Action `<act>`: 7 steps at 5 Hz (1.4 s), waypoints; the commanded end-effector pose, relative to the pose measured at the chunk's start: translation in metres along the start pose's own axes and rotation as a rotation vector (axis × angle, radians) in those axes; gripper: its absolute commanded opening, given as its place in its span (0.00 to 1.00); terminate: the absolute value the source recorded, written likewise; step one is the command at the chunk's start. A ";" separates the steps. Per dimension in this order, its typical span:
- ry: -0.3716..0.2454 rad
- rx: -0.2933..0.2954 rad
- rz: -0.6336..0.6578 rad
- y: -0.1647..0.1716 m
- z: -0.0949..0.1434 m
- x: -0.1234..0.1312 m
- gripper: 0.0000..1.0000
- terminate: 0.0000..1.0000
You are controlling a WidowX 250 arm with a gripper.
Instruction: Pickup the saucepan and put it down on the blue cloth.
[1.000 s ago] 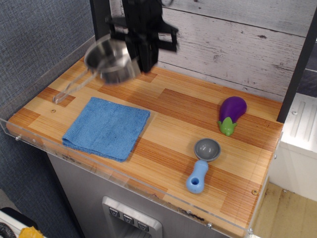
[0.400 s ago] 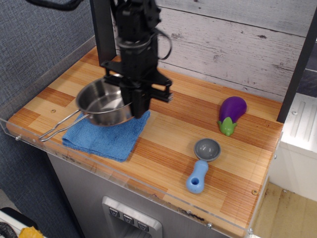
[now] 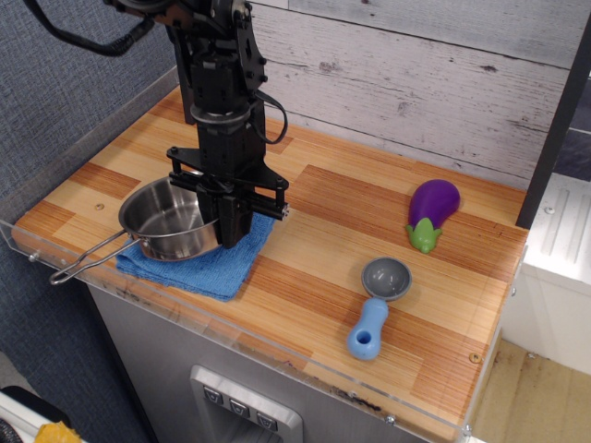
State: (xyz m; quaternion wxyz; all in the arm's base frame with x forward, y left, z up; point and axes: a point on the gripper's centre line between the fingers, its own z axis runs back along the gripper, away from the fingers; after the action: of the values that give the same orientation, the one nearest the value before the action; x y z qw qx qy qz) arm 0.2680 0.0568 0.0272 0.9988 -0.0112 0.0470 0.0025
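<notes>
The saucepan (image 3: 171, 220) is a shallow round pan of shiny bare steel, its inside mirror-bright and catching dark reflections, with a long thin wire-loop handle that runs out to the lower left, past the front edge of the table (image 3: 369, 221). The pan sits over the blue cloth (image 3: 217, 268), covering most of it, so that only the cloth's near edge and right-hand part show; whether the pan's base is pressed fully onto the fabric or held just above it cannot be told from this view. The cloth is a light-blue, soft, nubbly towel lying flat near the table's front left corner. The gripper (image 3: 231, 231) comes straight down from a black arm and is clamped on the pan's right rim, one finger inside the bowl and the other outside. Well apart to the right, a purple eggplant (image 3: 432, 212) with a green stem lies near the back wall, and a small grey scoop (image 3: 380, 305) with a blue handle lies nearer the front.
</notes>
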 end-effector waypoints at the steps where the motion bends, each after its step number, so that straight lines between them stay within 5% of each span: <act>1: -0.040 0.020 -0.049 -0.006 0.019 0.006 1.00 0.00; 4: -0.281 0.029 -0.001 -0.015 0.096 -0.009 1.00 0.00; 7: -0.263 0.032 0.013 -0.012 0.094 -0.014 1.00 0.00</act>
State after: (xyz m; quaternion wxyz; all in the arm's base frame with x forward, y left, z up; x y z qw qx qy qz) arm 0.2651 0.0430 0.1126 0.9976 0.0018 -0.0681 0.0078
